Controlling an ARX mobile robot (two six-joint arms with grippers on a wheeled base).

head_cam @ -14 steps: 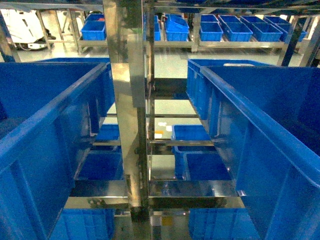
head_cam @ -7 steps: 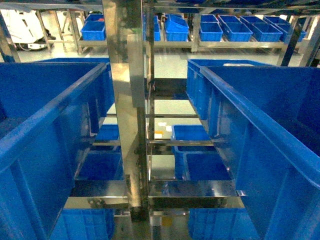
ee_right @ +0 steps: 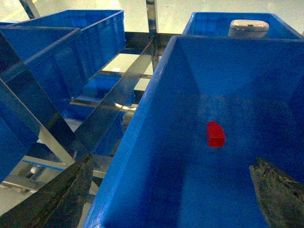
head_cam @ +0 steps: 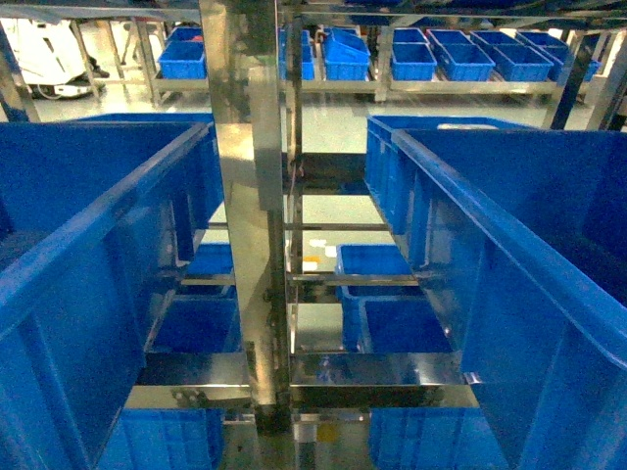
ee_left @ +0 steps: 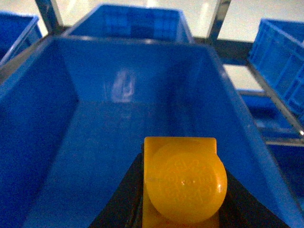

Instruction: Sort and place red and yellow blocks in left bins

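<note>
A: Where is the yellow block (ee_left: 184,184), and what matters for the next move?

B: The left gripper (ee_left: 183,190) holds it, dark fingers pinching its two sides. It hangs over the big blue crate (ee_left: 42,156), above the bare floor near the close wall. The block's stud end faces the camera, so its long axis runs along the fingers. I judge the move only needs the fingers to spread; the block then falls straight in.

A: And the red block (ee_right: 215,134)?

B: It lies on the floor of another blue crate (ee_right: 156,118), around the middle, well apart from the walls. The right gripper (ee_right: 175,190) hangs above the near side of this crate with fingers spread wide, holding nothing. The block lies ahead of the fingers, between their lines, so the right arm is the nearer one.

A: Materials?

B: Crates are smooth hard plastic, thick rims, deep. Steel rack bars (ee_right: 114,95) shine between them. Both blocks are glossy plastic, the yellow stud round with faint raised lettering.
</note>
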